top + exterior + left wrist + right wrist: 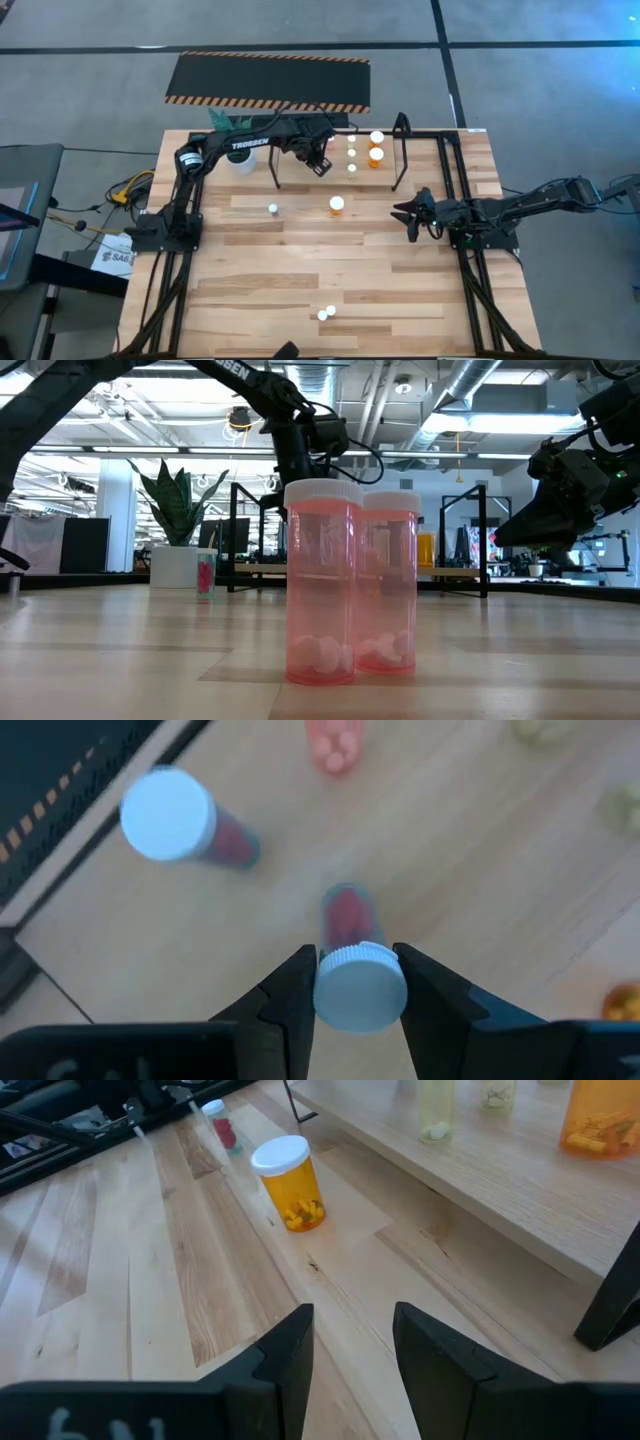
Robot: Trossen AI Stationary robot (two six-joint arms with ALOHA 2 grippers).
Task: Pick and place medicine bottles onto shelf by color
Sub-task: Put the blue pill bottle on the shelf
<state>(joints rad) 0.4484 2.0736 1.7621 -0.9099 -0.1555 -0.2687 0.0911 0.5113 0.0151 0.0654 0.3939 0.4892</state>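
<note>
Gripping: left end effector (358, 982) closed on cap of small red bottle (345, 920), bottle upright, pinched between both fingers (290, 990)
Left arm: reaching over back of counter (300, 270), end effector above left part of shelf (400, 135)
Red bottle position: over pale shelf board; contact with board cannot be told
Neighbours on shelf: second red bottle (175, 818) just beside, apart from held one; pink bottle (335, 742) a little further along
Shelf right part: two large orange bottles, one behind the other, small pale bottles (351, 154) to their left
Right end effector (412, 212): hovering low over counter right of centre, fingers (285, 1350) slightly parted, holding nothing
Counter, centre: orange bottle (337, 206) standing alone; small white-capped bottle (273, 209) well to its left
Counter, front edge: two pink bottles (350, 595) upright, side by side, touching or nearly so, white pills at bottom
Background: potted plant (178, 525) at back left of counter, near shelf's left end
</note>
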